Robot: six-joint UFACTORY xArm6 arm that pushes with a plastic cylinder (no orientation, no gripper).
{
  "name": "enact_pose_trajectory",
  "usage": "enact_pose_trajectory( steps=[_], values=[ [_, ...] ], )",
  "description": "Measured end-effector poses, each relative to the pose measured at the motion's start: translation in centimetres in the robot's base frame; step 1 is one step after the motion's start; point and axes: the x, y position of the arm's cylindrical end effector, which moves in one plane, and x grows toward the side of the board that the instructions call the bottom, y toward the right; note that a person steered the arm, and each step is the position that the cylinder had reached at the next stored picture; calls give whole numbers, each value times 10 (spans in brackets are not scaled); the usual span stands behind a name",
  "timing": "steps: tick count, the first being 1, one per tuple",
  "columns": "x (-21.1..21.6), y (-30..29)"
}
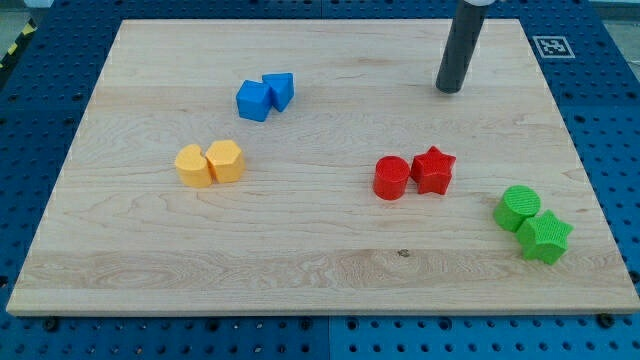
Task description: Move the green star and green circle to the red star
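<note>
The green circle (517,208) and the green star (545,237) sit touching each other near the view's bottom right of the wooden board. The red star (434,170) sits to their upper left, touching a red cylinder (391,178) on its left. My tip (450,90) rests on the board near the view's top, above the red star and well apart from it and from the green blocks. It touches no block.
Two blue blocks (264,96) sit together at the view's upper left. Two yellow blocks (209,163) sit together at the left. The board's right edge (590,170) runs close to the green blocks.
</note>
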Motion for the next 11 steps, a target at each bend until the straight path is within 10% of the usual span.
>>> enact_pose_trajectory(
  steps=[6,11],
  values=[
    [186,87],
    [234,107]
  ],
)
